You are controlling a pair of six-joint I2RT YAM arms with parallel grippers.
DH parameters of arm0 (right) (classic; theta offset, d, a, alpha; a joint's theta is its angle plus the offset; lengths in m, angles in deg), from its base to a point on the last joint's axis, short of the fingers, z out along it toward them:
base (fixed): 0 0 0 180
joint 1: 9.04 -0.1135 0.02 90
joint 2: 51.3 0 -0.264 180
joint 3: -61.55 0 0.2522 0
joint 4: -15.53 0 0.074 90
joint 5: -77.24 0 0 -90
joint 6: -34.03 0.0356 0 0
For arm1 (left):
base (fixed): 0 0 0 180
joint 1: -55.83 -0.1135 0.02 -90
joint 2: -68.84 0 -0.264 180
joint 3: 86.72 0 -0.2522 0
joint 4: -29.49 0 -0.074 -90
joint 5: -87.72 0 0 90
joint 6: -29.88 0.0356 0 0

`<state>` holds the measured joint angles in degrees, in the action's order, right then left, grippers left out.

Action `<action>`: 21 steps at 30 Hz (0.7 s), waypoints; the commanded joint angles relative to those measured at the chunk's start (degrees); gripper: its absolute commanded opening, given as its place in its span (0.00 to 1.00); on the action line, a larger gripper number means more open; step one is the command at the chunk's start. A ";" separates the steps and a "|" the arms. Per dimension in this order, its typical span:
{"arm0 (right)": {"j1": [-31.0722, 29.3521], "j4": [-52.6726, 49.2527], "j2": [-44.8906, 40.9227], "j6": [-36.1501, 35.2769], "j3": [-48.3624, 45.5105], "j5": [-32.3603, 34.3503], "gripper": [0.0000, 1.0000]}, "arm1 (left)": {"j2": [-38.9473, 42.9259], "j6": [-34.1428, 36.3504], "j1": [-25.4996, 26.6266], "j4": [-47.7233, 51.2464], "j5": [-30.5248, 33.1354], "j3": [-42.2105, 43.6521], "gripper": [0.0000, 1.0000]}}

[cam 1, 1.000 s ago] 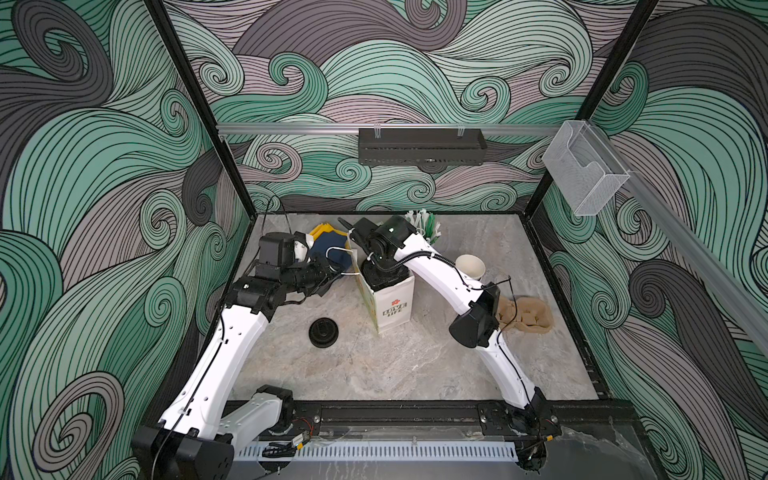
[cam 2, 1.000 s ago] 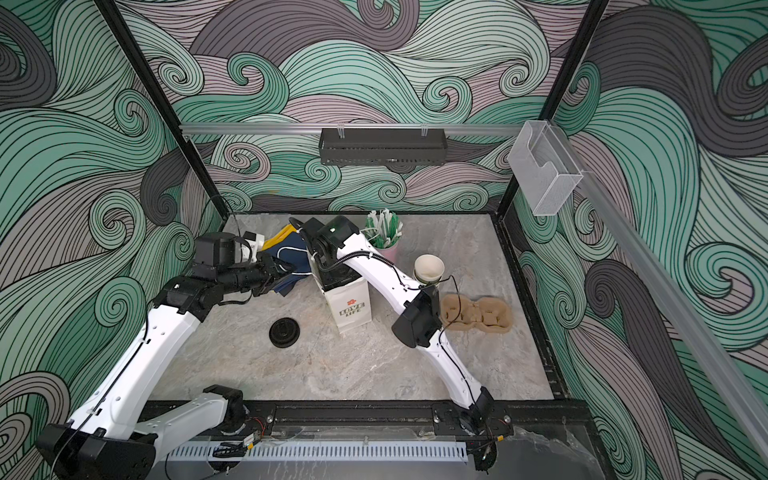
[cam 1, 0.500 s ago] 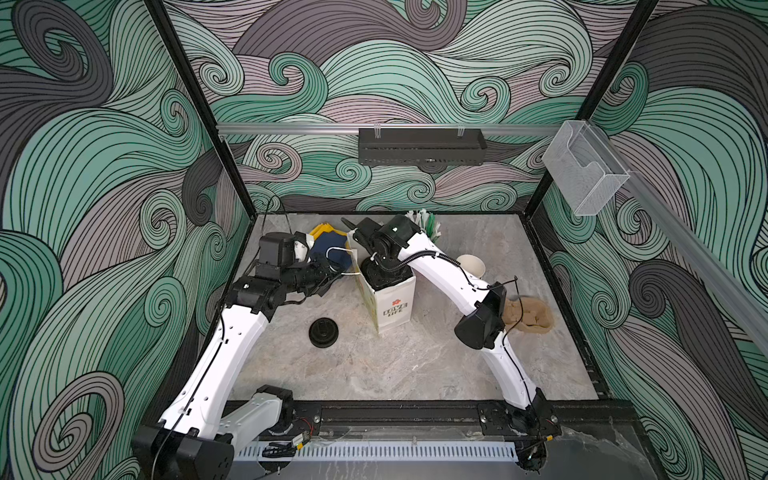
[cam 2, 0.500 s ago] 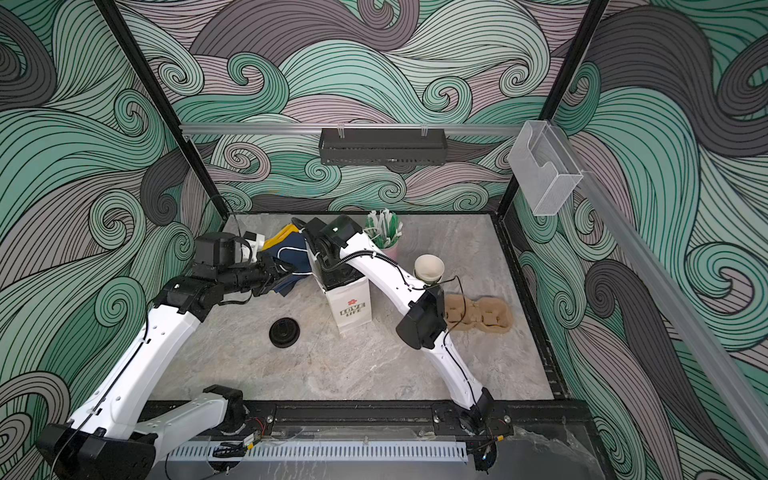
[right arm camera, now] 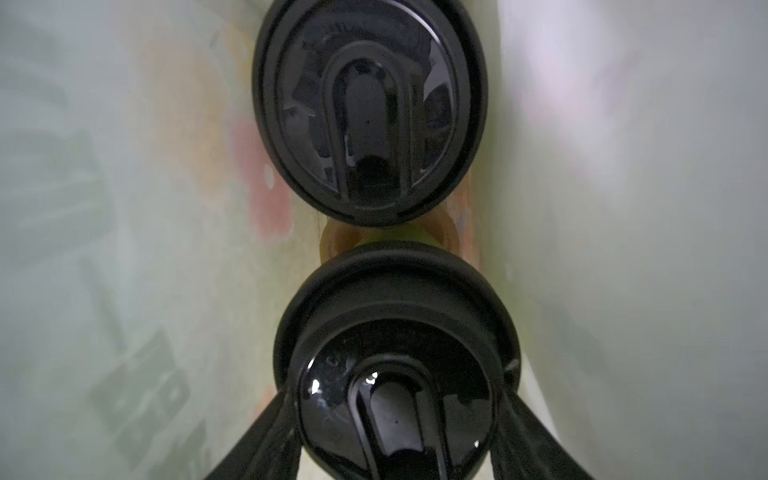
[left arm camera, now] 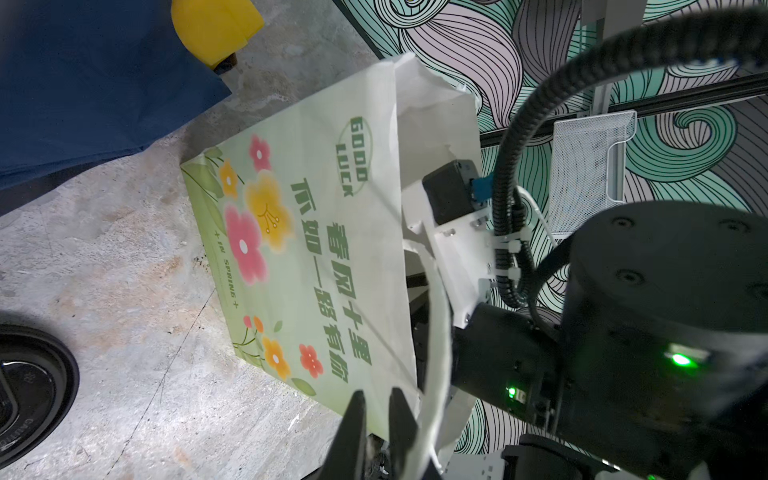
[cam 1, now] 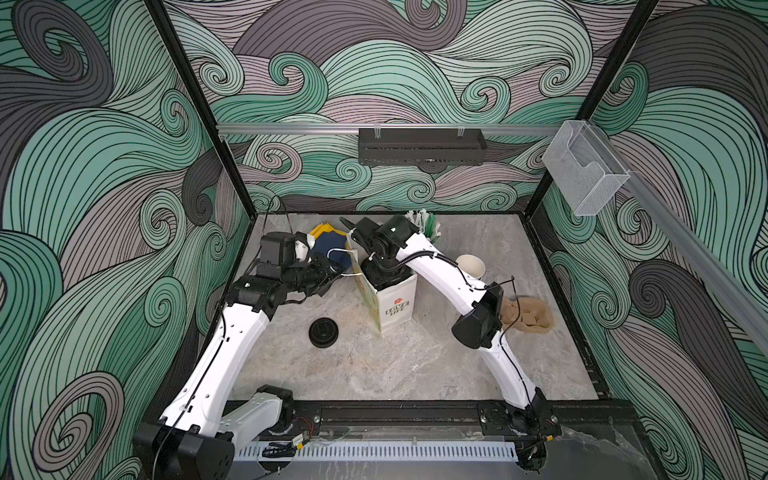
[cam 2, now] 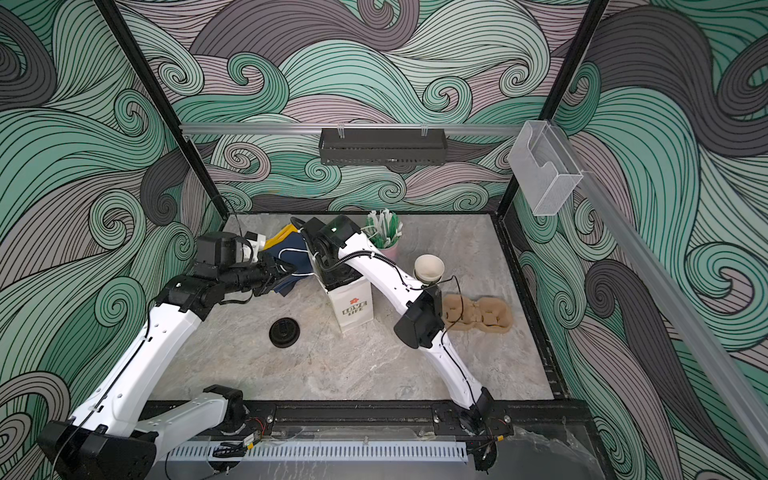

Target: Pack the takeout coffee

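A white paper bag (cam 1: 392, 307) with a flower print (left arm camera: 311, 249) stands upright mid-table. My right gripper (right arm camera: 395, 395) reaches down into it and is shut on the black lid of one takeout coffee cup (right arm camera: 395, 340). The second lidded cup (right arm camera: 370, 112) stands just beyond it inside the bag. A strip of brown carrier (right arm camera: 332, 245) shows between them. In both top views the bag hides the cups and the right jaws. My left gripper (left arm camera: 378, 395) is at the bag's rim with jaws nearly together, and the white handle (left arm camera: 436, 332) runs along one finger.
A loose black lid (cam 1: 323, 332) lies left of the bag. A lidless cup stack (cam 2: 429, 268) and a brown pulp carrier (cam 2: 478, 313) sit to the right. A pink cup of stirrers (cam 2: 384, 232) and blue and yellow cloth (cam 1: 328, 245) lie behind.
The right arm's elbow has shifted slightly; both grippers and the bag stay where they were.
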<state>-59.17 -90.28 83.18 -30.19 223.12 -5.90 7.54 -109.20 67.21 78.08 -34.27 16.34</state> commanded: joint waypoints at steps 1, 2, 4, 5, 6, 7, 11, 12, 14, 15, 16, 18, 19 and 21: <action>0.41 -9.54 1.33 0.58 0.90 1.91 0.61 | 0.48 0.90 -0.31 -0.11 -0.61 0.07 0.16; 0.38 -9.35 1.40 0.53 0.68 2.02 0.61 | 0.48 0.87 -0.35 -0.07 -0.62 0.14 0.16; 0.38 -9.03 1.47 0.44 0.27 2.36 0.61 | 0.47 0.91 -0.30 -0.23 -0.62 0.18 0.16; 0.44 -8.64 1.49 0.41 -0.03 2.50 0.61 | 0.48 0.89 -0.34 -0.31 -0.62 0.16 0.15; 0.41 -8.18 1.49 0.33 -0.38 2.63 0.61 | 0.48 0.89 -0.30 -0.29 -0.55 0.17 0.15; 0.38 -7.80 1.57 0.28 -0.72 2.64 0.61 | 0.43 0.88 -0.35 -0.29 -0.62 0.16 0.15; 0.56 -6.85 1.67 0.32 -1.84 3.08 0.61 | 0.39 0.74 -0.32 -0.47 -0.69 0.11 0.14; 0.64 -6.62 1.71 0.28 -2.04 3.12 0.61 | 0.39 0.74 -0.30 -0.48 -0.68 0.08 0.14; 0.74 -6.03 1.67 0.15 -2.51 3.17 0.61 | 0.35 0.74 -0.30 -0.57 -0.80 0.16 0.14; 0.81 -5.87 1.69 0.10 -2.70 3.17 0.61 | 0.39 0.74 -0.32 -0.59 -0.79 0.16 0.14; 0.82 -5.52 1.84 0.01 -2.81 3.10 0.61 | 0.32 0.74 -0.30 -0.56 -0.79 0.17 0.14; 0.91 -5.11 2.09 -0.23 -2.79 2.87 0.60 | 0.18 0.75 -0.31 -0.54 -0.88 0.16 0.14; 0.91 -4.83 2.19 -0.20 -2.85 2.67 0.61 | 0.20 0.74 -0.33 -0.55 -0.88 0.11 0.13; 0.91 -4.46 2.29 -0.45 -2.91 2.17 0.61 | 0.21 0.74 -0.32 -0.57 -0.88 0.16 0.13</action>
<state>-58.88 -90.28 84.09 -30.45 221.51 -4.18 7.54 -109.20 67.21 78.08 -34.27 16.43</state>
